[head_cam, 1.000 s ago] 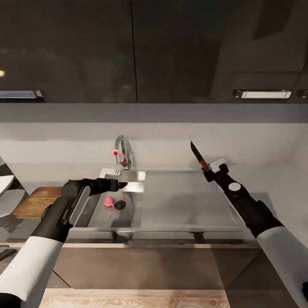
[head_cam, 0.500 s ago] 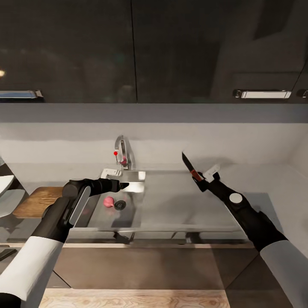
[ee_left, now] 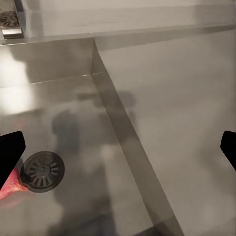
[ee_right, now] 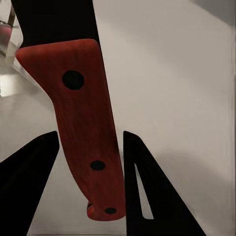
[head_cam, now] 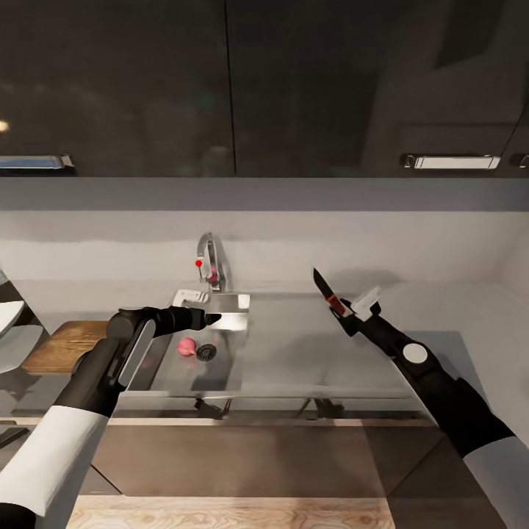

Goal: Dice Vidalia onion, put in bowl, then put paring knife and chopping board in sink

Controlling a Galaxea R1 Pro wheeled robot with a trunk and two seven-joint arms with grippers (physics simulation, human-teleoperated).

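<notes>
1. Vidalia onion (head_cam: 186, 345): pink, on the floor of the sink (head_cam: 220, 371) basin, just beside the round drain (head_cam: 206, 352).
2. Paring knife (head_cam: 327, 292): red handle, dark blade tilted upward, clamped between the fingers of the right gripper (head_cam: 351, 314), held above the drainboard (head_cam: 323, 345).
3. Left gripper (head_cam: 213, 319): fingers spread wide, nothing between them, over the basin.
4. Chopping board (head_cam: 65, 345): on the countertop (head_cam: 485, 323), left of the sink.

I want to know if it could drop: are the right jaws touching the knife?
Touching. In the right wrist view, the paring knife's red handle sits between the right gripper, both dark jaws pressed against its sides.
</notes>
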